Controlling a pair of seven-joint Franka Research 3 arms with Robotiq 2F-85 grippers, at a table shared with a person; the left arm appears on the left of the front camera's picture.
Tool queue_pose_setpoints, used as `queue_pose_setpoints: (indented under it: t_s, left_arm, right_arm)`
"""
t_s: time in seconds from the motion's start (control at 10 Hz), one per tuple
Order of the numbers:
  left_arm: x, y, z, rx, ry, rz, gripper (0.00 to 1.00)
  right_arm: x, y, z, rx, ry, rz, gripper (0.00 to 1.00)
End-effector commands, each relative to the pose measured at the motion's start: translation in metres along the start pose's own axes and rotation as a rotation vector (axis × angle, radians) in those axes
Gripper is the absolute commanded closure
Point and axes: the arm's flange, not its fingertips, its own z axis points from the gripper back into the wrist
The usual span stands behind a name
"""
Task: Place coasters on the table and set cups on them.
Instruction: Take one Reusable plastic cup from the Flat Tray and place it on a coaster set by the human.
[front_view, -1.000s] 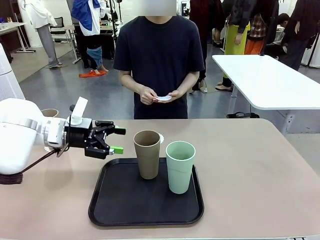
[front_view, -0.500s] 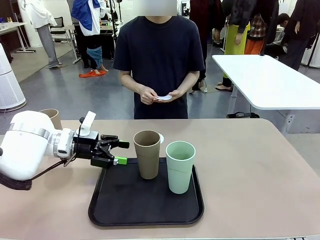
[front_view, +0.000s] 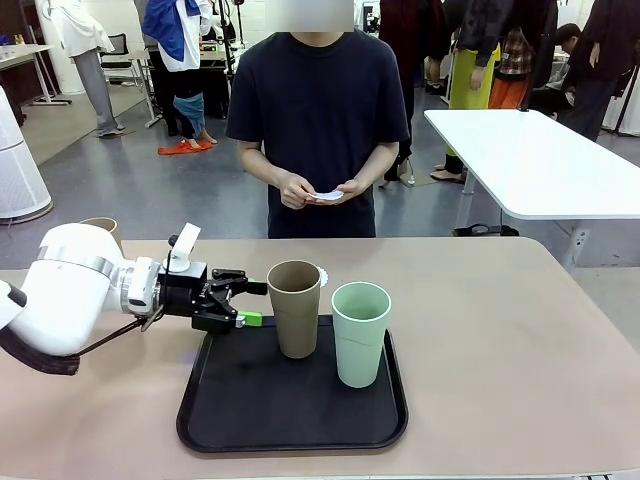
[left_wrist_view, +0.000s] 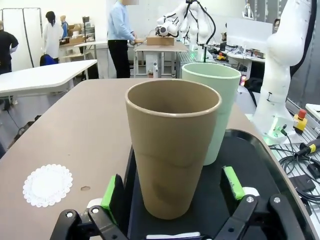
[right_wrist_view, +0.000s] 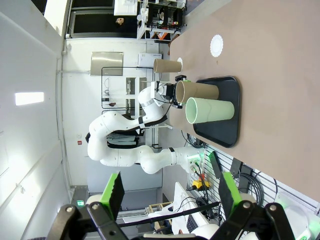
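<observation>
My left gripper (front_view: 252, 303) is open at the left side of a tan cup (front_view: 295, 308) standing on the black tray (front_view: 240, 405). In the left wrist view this tan cup (left_wrist_view: 172, 150) rises between my green pads (left_wrist_view: 111, 192), which stand apart from its sides. A mint green cup (front_view: 360, 333) stands beside it on the tray. One coaster (left_wrist_view: 48, 185) lies on the beige table (front_view: 500, 340), just behind the tray. A second tan cup (front_view: 103, 228) stands at the far left behind my arm. The person holds another coaster (front_view: 328, 195) in both hands. My right gripper (right_wrist_view: 170, 192) is open and holds nothing, far from the table.
The person stands at the table's far edge, opposite the tray. A white table (front_view: 540, 160) stands behind on the right. The right half of the beige table is bare. The right wrist view shows the tray (right_wrist_view: 227, 112), both cups on it and the left arm from afar.
My left gripper has moved right and a little lower, from beside the tray's left corner up to the tan cup. The cups and the person's hands have not moved.
</observation>
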Motion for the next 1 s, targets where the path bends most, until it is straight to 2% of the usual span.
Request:
queue_pose_setpoints:
  t_s: [0.0,0.9]
  left_arm:
    - [-0.014,0.006,-0.008,-0.054,-0.018,-0.059,0.00]
    - [-0.023,0.018,-0.024,-0.057,0.035,-0.036,0.00]
  right_arm:
    - [0.000,-0.001,0.000,0.004,-0.006,0.012,0.00]
    - [0.000,-0.001,0.000,0.004,-0.006,0.012,0.00]
